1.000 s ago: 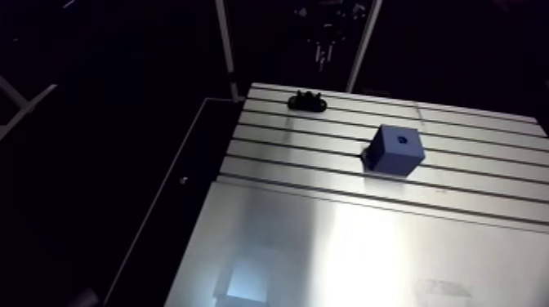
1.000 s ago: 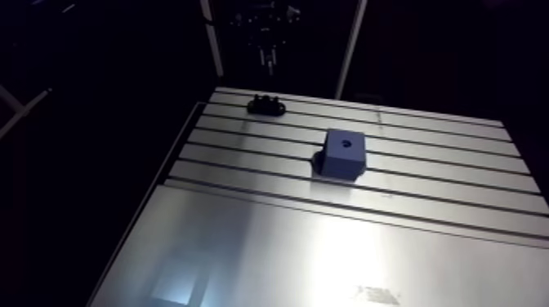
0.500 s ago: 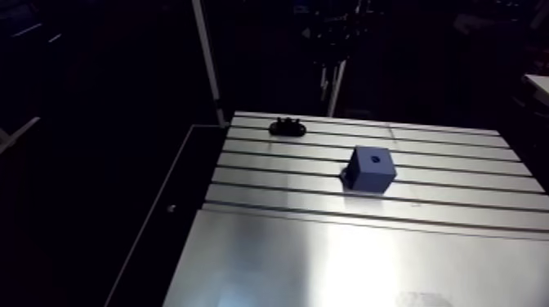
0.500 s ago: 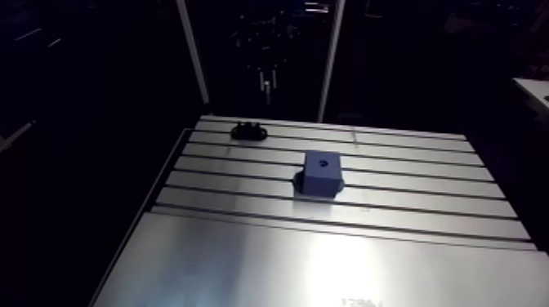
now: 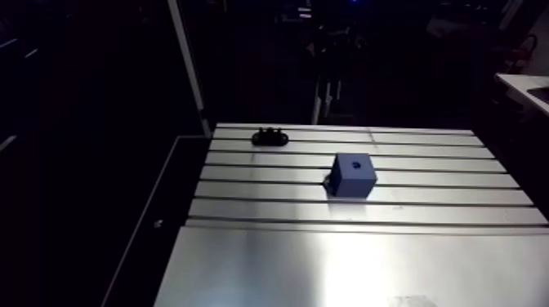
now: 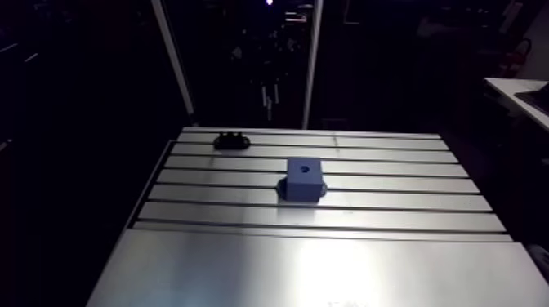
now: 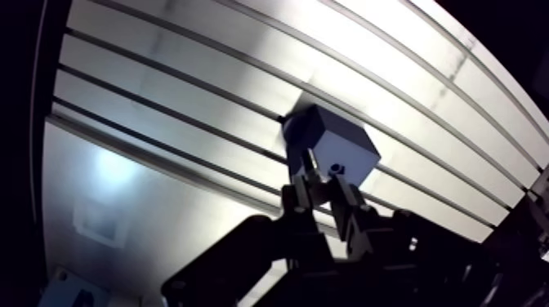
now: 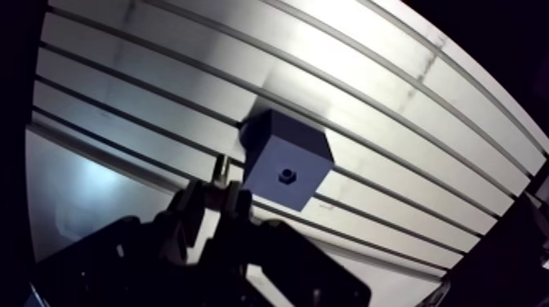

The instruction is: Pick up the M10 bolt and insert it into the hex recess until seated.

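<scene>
The gripper (image 7: 320, 186) is clenching the bolt (image 8: 219, 166), a slim pale shank sticking out past the jaws, over the table (image 5: 327, 261) just beside the blue block (image 5: 353, 176), whose small dark recess (image 8: 286, 174) is facing up.

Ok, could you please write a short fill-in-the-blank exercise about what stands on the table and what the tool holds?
1. The blue cube-shaped block stands on the slotted aluminium ____.
2. The dark hex recess in the block's top face is ____.
3. The tool is shut on a slim metal ____.

Missing words: table; empty; bolt.
</scene>
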Tool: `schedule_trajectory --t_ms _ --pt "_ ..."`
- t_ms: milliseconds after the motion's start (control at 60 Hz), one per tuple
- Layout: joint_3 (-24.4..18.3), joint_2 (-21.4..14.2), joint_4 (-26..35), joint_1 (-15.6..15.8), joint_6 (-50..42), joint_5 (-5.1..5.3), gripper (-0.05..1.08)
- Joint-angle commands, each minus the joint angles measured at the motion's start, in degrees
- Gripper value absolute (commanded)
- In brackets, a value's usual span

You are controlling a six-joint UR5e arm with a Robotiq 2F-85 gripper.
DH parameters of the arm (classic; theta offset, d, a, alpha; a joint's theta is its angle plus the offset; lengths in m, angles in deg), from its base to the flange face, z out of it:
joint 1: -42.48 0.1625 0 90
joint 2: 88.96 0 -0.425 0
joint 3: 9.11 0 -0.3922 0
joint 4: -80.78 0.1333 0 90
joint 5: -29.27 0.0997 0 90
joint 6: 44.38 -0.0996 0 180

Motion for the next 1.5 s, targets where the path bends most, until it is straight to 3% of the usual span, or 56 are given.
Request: schedule_trajectory --t_ms 17,383,533,633,900,967,1500 --pt "2.8 -2.5 -0.5 -1.8 3.9 -0.21 0.76" --pt "6.1 -6.1 -0.3 -3.9 8.9 -0.29 0.76" --pt "6.7 -6.0 -0.7 -4.7 9.8 -0.37 0.76" --pt "7.6 -5.5 -2.8 -5.4 10.8 -1.30 0.76" --pt "8.2 -4.3 -3.8 -5.4 10.5 -1.78 0.76" --pt "8.6 -3.8 -3.9 -5.4 10.4 -2.37 0.76" --pt "9.3 -2.9 -3.8 -5.3 10.4 -2.58 0.76"
